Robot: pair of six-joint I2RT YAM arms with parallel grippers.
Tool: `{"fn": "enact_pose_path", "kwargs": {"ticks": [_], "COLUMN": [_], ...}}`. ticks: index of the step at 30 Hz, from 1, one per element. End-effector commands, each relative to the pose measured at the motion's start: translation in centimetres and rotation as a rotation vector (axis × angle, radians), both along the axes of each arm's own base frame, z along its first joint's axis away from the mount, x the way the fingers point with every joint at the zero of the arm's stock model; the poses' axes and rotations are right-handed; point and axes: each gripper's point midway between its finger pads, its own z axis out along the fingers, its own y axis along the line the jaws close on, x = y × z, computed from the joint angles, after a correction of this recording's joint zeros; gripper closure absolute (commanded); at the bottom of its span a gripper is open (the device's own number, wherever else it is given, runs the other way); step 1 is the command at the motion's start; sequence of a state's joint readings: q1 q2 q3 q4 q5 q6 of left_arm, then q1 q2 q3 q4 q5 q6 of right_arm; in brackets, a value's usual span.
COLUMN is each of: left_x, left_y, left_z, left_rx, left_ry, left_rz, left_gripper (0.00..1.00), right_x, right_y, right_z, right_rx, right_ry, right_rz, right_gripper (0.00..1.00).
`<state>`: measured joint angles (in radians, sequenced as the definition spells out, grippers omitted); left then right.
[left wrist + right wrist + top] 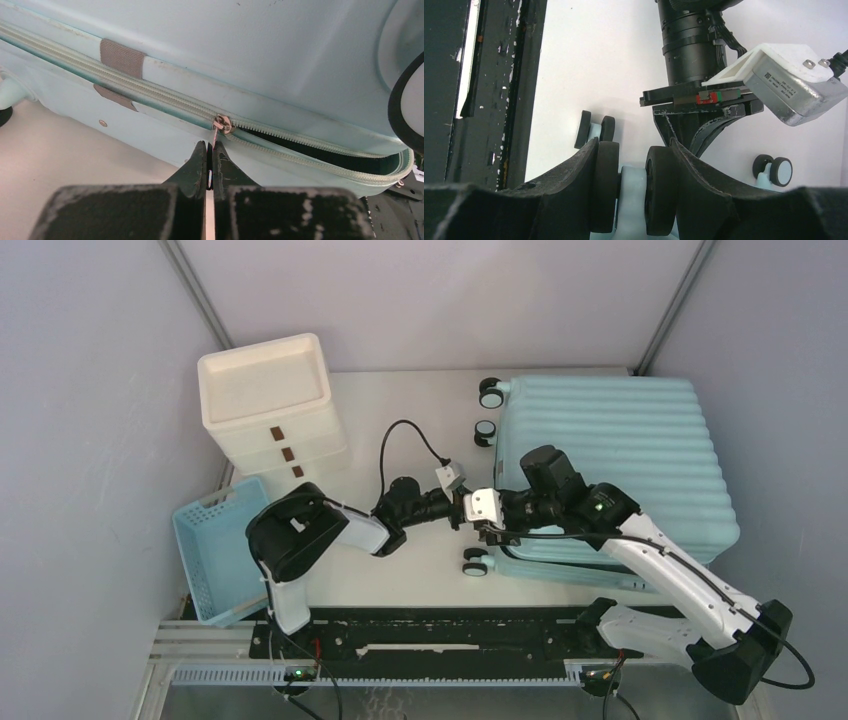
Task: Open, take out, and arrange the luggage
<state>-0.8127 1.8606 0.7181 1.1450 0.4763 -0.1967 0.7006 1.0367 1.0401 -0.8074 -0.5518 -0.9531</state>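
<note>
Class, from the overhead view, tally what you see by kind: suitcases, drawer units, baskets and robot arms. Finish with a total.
Light-blue ribbed hard-shell suitcase: 1
White plastic drawer unit with brown handles: 1
Blue lattice plastic basket: 1
Robot arms: 2 (left arm, right arm)
Total: 5

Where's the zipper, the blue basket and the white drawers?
zipper (223, 124): left wrist view, on its metal slider.
blue basket (215, 558): top view, on its bare floor.
white drawers (262, 382): top view, on the top surface.
</note>
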Motion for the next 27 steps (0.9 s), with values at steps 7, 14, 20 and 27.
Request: {"fn": "enact_pose_path", "kwargs": {"ticks": [7, 14, 20, 27], "left_x": [8.2, 5.6, 1.3, -1.0], "left_y": [2.1, 2.0, 1.0, 0.1], "left_z": [6.7, 7.6, 6.3, 5.2], "left_rx": [-0.144, -0.203, -0.205, -0.194], "left_ry": [-0.092, -0.136, -0.114, -0.046], "left_rz": [0.231, 0.121, -0.084, -0.168], "left_gripper": [1.00, 1.00, 1.00, 0.90], "right_x": [-1.4, 0.4, 1.3, 1.6], "right_y": [-1.3, -1.6, -1.5, -1.2], "right_z": [1.7, 1.8, 2.0, 2.0], "right_rx": [0.039, 0.055, 0.074, 0.080], "right_ry": [-0.052, -0.042, -0.054, -0.057], "right_rz": [0.085, 0.008, 0.000, 0.006], "right_gripper": [1.00, 1.00, 1.00, 1.00]}}
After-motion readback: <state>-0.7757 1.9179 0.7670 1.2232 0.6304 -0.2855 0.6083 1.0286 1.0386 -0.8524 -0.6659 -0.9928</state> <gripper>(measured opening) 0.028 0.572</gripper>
